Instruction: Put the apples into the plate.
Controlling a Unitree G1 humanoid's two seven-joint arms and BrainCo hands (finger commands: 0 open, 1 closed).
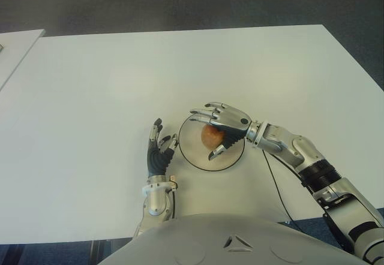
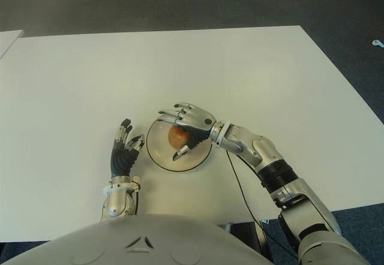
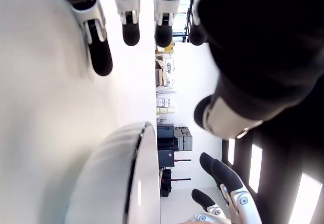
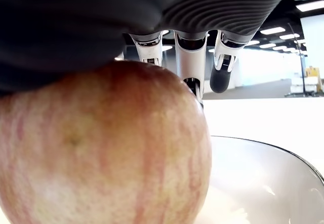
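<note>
— The right hand [image 1: 217, 132] reaches in from the desk's right edge and sits over the plate [image 1: 193, 154]. What is it doing there?

— It cups the apple [image 1: 210, 136] from above: fingers stretched out past the far side, thumb curled under the near side. I'd say that keeps the fruit over the middle of the plate, so it can settle inside the rim instead of rolling off.

— Is the apple already resting on the plate?

— Hard to tell; the right wrist view shows it pressed against the palm with white plate below, but the contact point is hidden.

— And the left hand [image 1: 160, 151]?

— Idle, fingers loosely spread and holding nothing, just beside the plate's left rim, towards the desk's near edge.

— How does the apple look?

— Round, reddish-orange with yellow streaks and fine red striping, skin matte and unbruised where visible.
</note>
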